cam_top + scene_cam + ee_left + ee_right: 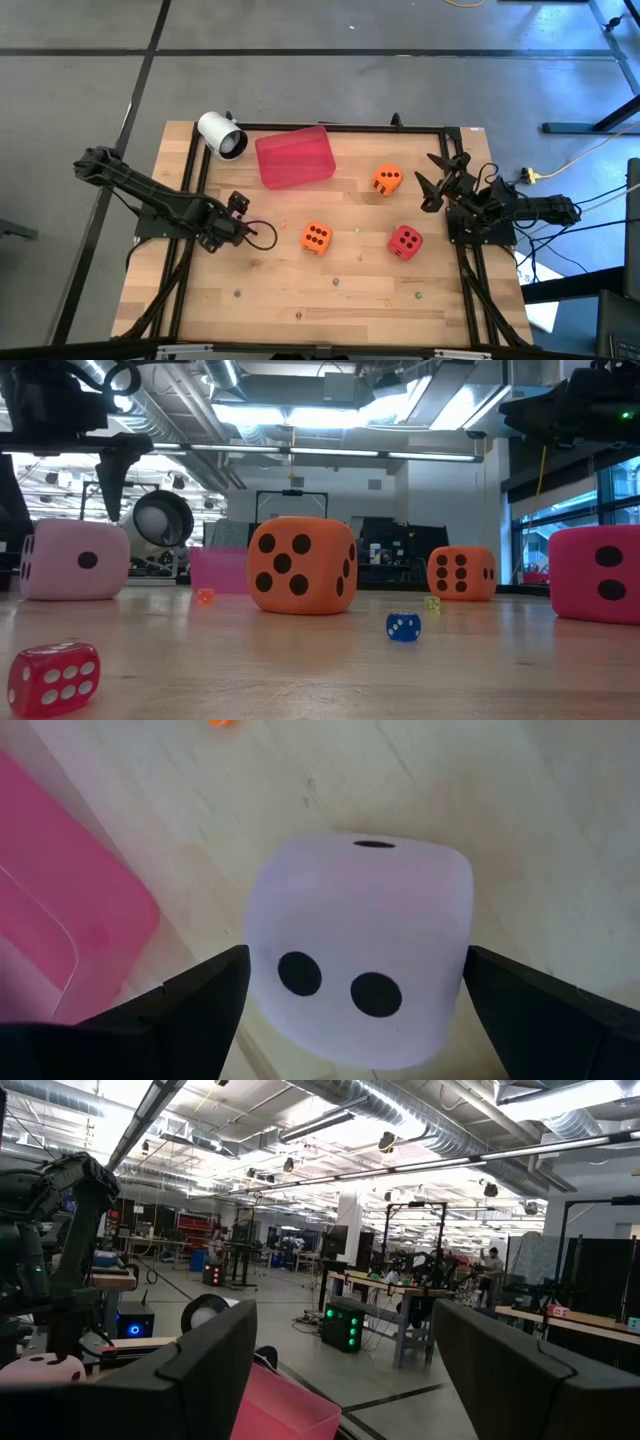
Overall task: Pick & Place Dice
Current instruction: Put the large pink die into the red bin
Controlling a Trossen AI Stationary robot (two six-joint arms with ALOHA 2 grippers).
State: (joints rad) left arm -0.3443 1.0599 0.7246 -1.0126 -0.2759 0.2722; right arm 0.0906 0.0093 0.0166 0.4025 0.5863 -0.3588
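wooden counter (350, 290) carries the work. the left tool (243, 232) hangs over the pink die (358, 950), fingers spread wide on either side of it with gaps showing, nothing held. to do this step well, i judge it should come straight down until the fingers sit at the die's mid-height, stay centred so both sides meet at once, and close gently, since the cube looks soft and could squash or twist. the red tray (295, 158) lies just beyond the die at the counter's far edge, a likely drop spot, though i cannot tell that for sure.

the right tool (437, 178) waits raised at the right edge, fingers apart and empty. one orange die (316, 237) sits mid-counter, a second orange die (388, 179) lies nearer the right tool, and the red die (405, 241) lies near the first, towards the right.

hidden: from above the left arm covers most of the pink die. how high the fingers stand above the wood is hard to judge. the beads (336, 283) scattered towards the near edge are too small to make out there.
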